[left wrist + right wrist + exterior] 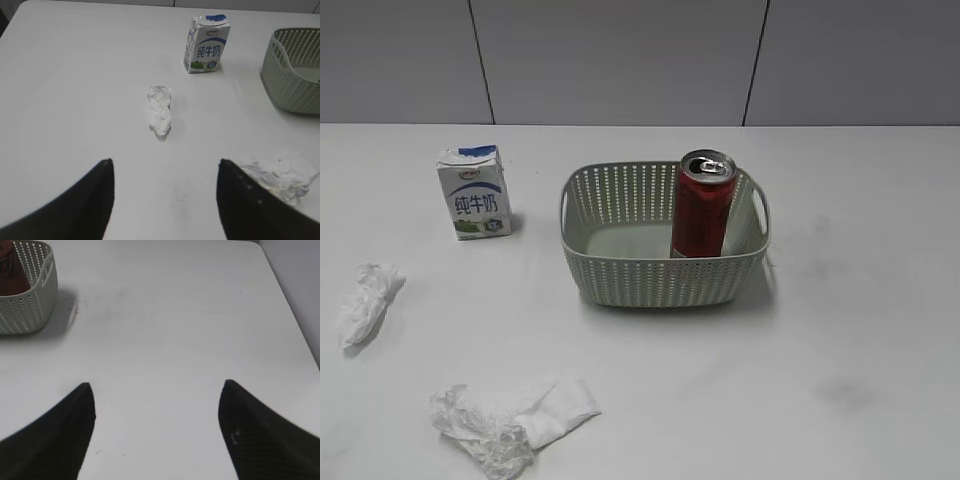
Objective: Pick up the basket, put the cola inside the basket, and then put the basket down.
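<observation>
The sage-green basket (pixel 620 275) stands on the white table in the middle of the exterior view. The dark-red cola can (pixel 703 208) stands upright inside it at the right side. The basket also shows at the right edge of the left wrist view (pixel 292 85) and at the top left of the right wrist view (pixel 30 310), where a bit of the cola (pixel 11 275) shows behind its wall. My left gripper (pixel 165 165) is open and empty above the table. My right gripper (pixel 157 387) is open and empty, well right of the basket. Neither gripper shows in the exterior view.
A white-and-blue milk carton (pixel 474 193) stands left of the basket, also in the left wrist view (pixel 206 44). Crumpled white wrappers lie at the left (pixel 365 302) and front left (pixel 510 420); in the left wrist view one (pixel 159 109) lies ahead, another (pixel 280 175) by the right finger.
</observation>
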Controlling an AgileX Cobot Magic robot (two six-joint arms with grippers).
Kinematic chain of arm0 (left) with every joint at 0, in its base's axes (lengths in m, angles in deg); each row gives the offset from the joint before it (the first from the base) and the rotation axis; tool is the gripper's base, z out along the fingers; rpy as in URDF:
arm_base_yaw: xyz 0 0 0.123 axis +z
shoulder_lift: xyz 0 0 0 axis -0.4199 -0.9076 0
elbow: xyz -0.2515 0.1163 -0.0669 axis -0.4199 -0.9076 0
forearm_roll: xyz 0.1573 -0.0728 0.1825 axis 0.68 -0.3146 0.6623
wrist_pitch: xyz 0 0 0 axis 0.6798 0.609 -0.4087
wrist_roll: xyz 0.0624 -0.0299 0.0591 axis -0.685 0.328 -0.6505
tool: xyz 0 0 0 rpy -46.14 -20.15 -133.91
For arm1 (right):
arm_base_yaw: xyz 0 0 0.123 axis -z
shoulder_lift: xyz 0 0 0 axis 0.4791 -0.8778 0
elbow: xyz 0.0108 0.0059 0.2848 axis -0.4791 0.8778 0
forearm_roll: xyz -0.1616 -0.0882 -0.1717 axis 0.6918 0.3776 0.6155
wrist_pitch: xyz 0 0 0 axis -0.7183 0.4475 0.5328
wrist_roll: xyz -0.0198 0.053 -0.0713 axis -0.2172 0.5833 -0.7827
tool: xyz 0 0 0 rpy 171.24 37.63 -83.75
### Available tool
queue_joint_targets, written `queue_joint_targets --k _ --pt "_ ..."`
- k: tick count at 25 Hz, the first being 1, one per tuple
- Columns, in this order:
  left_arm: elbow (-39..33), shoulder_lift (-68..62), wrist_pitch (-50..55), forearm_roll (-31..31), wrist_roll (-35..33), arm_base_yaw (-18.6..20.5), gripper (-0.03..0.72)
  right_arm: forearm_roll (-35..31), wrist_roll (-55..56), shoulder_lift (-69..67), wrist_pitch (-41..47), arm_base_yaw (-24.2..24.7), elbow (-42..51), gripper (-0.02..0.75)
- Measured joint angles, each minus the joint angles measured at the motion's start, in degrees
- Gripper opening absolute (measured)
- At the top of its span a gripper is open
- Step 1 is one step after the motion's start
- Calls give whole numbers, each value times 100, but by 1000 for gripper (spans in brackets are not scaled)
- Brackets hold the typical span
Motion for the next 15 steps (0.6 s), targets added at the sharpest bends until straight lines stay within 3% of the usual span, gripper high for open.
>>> queue_joint_targets --k 15 --pt "0 13 5 -5 -4 0 493 -34 -4 0 0 0 5 583"
